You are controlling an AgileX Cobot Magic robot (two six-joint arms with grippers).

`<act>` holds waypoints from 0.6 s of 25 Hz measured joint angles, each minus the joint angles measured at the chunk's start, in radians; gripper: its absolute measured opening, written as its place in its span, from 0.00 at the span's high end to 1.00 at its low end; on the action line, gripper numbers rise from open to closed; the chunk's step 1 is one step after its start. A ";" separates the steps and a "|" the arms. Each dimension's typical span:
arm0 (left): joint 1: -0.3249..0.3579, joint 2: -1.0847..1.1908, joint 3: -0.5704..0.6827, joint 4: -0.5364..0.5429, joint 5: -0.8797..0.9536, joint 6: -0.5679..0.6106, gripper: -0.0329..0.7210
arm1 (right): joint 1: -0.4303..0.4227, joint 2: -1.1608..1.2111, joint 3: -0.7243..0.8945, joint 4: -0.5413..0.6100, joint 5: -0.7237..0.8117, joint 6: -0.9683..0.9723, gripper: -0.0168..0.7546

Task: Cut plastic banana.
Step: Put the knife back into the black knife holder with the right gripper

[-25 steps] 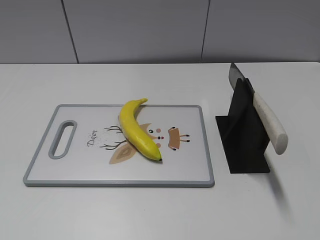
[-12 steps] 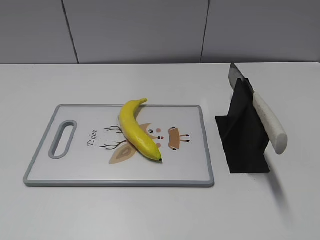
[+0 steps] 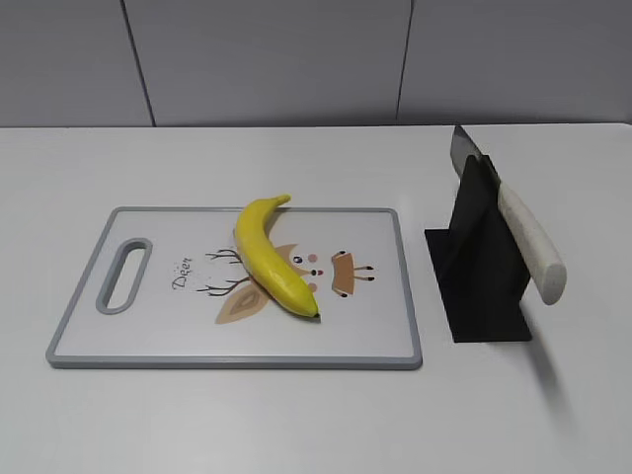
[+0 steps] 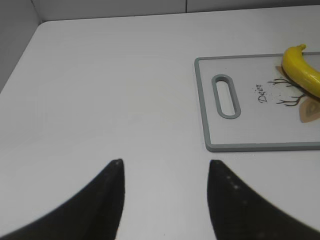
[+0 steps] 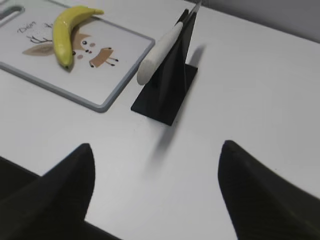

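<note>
Both sets of jaws are spread wide with nothing between them. The left gripper hangs over bare white tabletop, off to the left of the board, and its two dark fingertips only poke in at the bottom of the left wrist view. The right gripper is the same deal: two dark fingertips low in its wrist view, parted even wider, hovering above the table on the near side of the knife stand. Neither one shows up in the exterior view at all.

Counting stuff: one bright yellow, glossy, curved plastic banana, lying diagonally on one white cutting board with a grey rim, right across the little cartoon deer print, stem towards the far edge and dark tip towards the near edge. The board has a slot handle at its left end. One knife with a white handle sits slanted in one black angled stand, just right of the board, handle pointing towards the front and the metal blade sticking up behind the stand. Banana and knife are well apart.
</note>
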 joint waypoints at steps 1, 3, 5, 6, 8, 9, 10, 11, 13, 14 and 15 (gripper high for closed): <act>0.000 0.000 0.000 0.000 -0.001 0.000 0.27 | 0.000 -0.009 0.000 0.000 0.003 0.000 0.21; 0.000 0.000 0.000 0.000 -0.001 0.000 0.27 | 0.000 -0.012 0.000 0.002 0.006 -0.003 0.21; 0.000 0.000 0.000 0.001 0.000 0.000 0.27 | 0.000 -0.013 0.000 0.004 0.006 -0.007 0.21; 0.000 0.000 0.000 0.001 0.000 0.000 0.27 | 0.000 -0.013 0.000 0.004 0.006 -0.007 0.21; 0.000 0.000 0.000 0.001 0.000 0.000 0.27 | 0.000 -0.013 0.000 0.005 0.006 -0.008 0.21; 0.000 0.000 0.000 0.001 0.000 0.000 0.27 | 0.000 -0.013 0.000 0.006 0.006 -0.008 0.21; 0.000 0.000 0.000 0.001 0.000 0.000 0.27 | 0.000 -0.013 0.000 0.007 0.006 -0.008 0.21; 0.000 0.000 0.000 0.001 0.000 0.000 0.27 | 0.000 -0.013 0.000 0.007 0.006 -0.008 0.21; 0.000 0.000 0.000 0.001 0.000 0.000 0.27 | 0.000 -0.013 0.000 0.008 0.006 -0.008 0.21; 0.000 0.000 0.000 0.001 0.000 0.000 0.27 | 0.000 -0.013 0.000 0.009 0.006 -0.008 0.21; 0.000 0.000 0.000 0.001 0.000 0.000 0.27 | -0.003 -0.013 0.000 0.009 0.006 -0.008 0.21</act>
